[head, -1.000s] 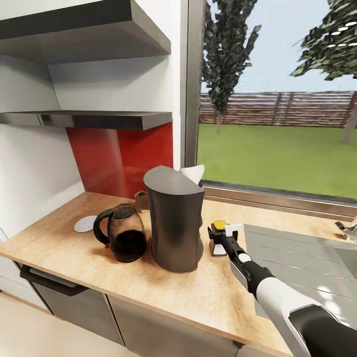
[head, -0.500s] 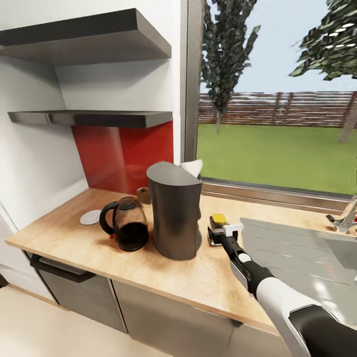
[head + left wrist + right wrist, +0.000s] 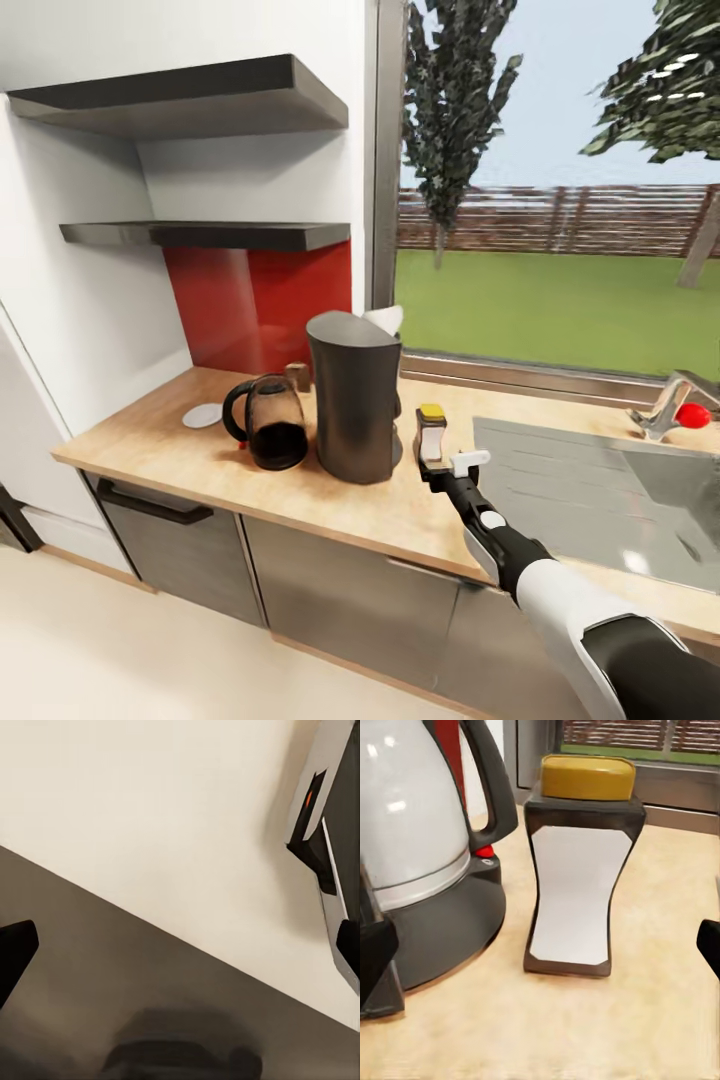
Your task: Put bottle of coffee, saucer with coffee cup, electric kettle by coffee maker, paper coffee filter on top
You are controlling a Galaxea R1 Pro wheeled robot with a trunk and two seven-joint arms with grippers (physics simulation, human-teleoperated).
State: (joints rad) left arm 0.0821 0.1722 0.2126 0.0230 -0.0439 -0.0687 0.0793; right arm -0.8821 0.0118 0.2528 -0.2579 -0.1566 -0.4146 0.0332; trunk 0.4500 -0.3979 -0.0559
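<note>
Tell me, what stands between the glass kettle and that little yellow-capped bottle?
The coffee maker, seen in the head view, stands between the electric kettle and the bottle of coffee.

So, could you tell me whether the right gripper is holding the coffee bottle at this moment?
No, the coffee bottle stands alone on the countertop, with the right gripper open and short of it.

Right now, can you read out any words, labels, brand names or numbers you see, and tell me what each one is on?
No readable text anywhere.
Bottle of coffee: its white label is blank, no words or brand.
Coffee maker: no markings to be seen.
Electric kettle: a small red mark at its base, no lettering.
Red tap knob: plain colour, no sign.
</note>
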